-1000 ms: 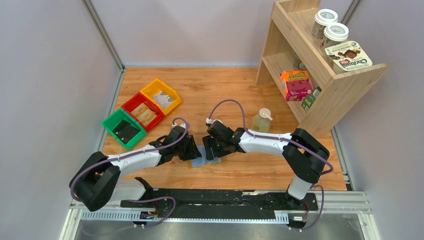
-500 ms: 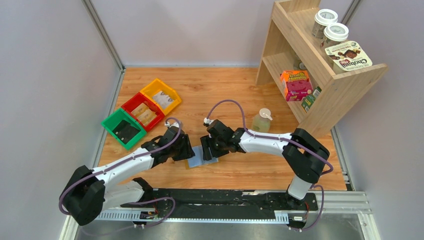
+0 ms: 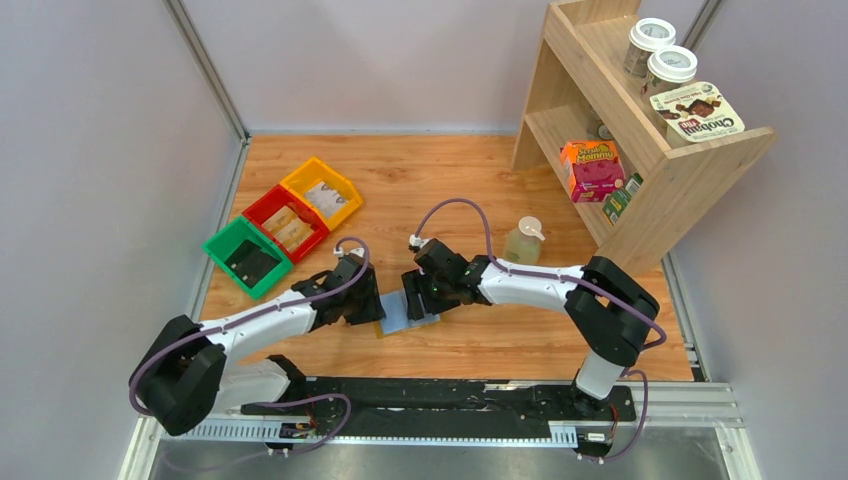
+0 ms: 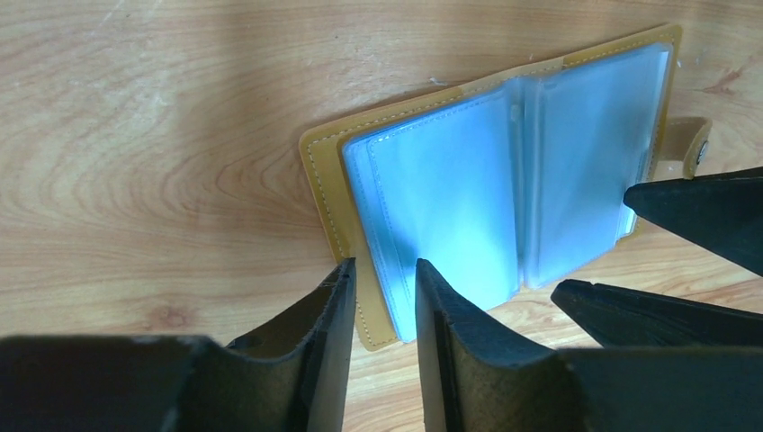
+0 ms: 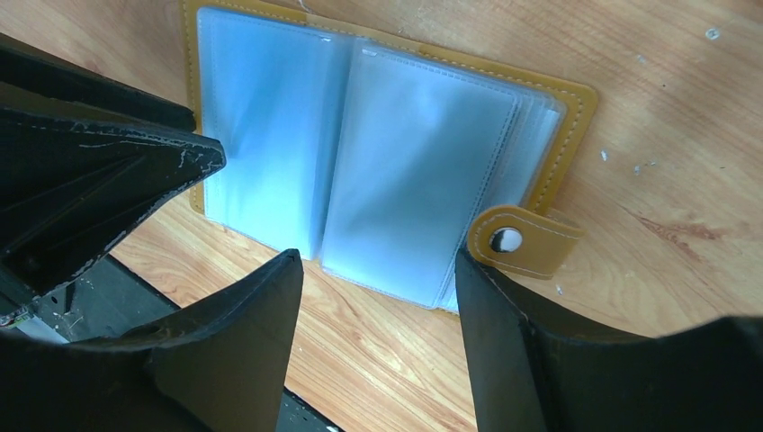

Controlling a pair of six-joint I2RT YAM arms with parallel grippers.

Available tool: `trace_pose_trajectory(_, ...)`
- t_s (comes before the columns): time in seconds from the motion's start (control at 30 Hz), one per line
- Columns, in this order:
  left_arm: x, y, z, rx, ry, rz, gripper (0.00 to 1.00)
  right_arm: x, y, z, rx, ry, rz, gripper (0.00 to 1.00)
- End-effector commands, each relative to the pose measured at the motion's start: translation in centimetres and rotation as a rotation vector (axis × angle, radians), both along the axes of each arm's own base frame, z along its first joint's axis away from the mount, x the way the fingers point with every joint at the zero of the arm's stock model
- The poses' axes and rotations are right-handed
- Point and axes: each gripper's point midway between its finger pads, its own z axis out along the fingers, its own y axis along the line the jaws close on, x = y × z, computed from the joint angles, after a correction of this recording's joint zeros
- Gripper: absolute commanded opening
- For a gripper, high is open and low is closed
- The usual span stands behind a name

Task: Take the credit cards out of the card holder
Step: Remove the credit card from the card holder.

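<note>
The card holder (image 3: pixel 404 314), a mustard-yellow wallet, lies open and flat on the wooden table between both grippers. Its pale blue-grey pages (image 4: pixel 450 189) fan out. I cannot tell the credit cards from their clear sleeves. The snap tab (image 5: pixel 526 241) sticks out at the right edge. My left gripper (image 4: pixel 382 268) is narrowly open, its fingers either side of the wallet's near left corner (image 4: pixel 378 335). My right gripper (image 5: pixel 378 256) is wide open and empty over the near edge of the right page (image 5: pixel 414 180). In the top view the left gripper (image 3: pixel 372 305) and right gripper (image 3: pixel 420 297) flank the wallet.
Green (image 3: pixel 247 257), red (image 3: pixel 285 224) and yellow (image 3: pixel 322 193) bins, the red one with tan packets, stand at the back left. A soap bottle (image 3: pixel 523 241) stands behind the right arm. A wooden shelf (image 3: pixel 640 130) with boxes and cups fills the back right.
My left gripper drew back to the left, baring more of the wallet, then came a little way back toward its left edge. The right gripper has hardly moved.
</note>
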Motion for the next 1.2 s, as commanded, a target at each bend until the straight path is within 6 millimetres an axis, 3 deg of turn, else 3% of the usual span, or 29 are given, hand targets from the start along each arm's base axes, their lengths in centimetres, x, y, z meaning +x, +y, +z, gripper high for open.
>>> trace_pose_trajectory(0.0, -0.2, -1.2, -0.3, -0.043, 0.012, -0.040, 0.37, 0.4, 0.7, 0.8, 0.044, -0.019, 0.012, 0.65)
trace_pose_trajectory(0.2, -0.3, -1.9, -0.2, -0.086, 0.016, -0.045, 0.35, 0.4, 1.1, 1.2, 0.067, -0.025, 0.028, 0.65)
trace_pose_trajectory(0.63, -0.2, -2.8, 0.0, -0.151, 0.001, -0.031, 0.33, -0.9, 5.4, 6.6, 0.330, -0.021, 0.172, 0.61)
trace_pose_trajectory(0.8, -0.1, -2.6, 0.2, -0.162, -0.013, -0.003, 0.33, -1.9, 6.2, 7.2, 0.369, 0.011, 0.234, 0.60)
trace_pose_trajectory(0.9, -0.2, -1.8, 0.2, -0.147, -0.029, 0.032, 0.33, -1.9, 5.7, 6.9, 0.334, -0.001, 0.238, 0.60)
trace_pose_trajectory(1.0, -0.2, -1.4, 0.9, -0.164, -0.057, 0.046, 0.34, -0.2, 3.6, 6.3, 0.222, -0.082, 0.147, 0.61)
trace_pose_trajectory(1.17, 0.0, -0.6, 1.8, -0.143, -0.089, 0.071, 0.40, 1.7, 0.1, 7.1, 0.131, -0.202, 0.025, 0.68)
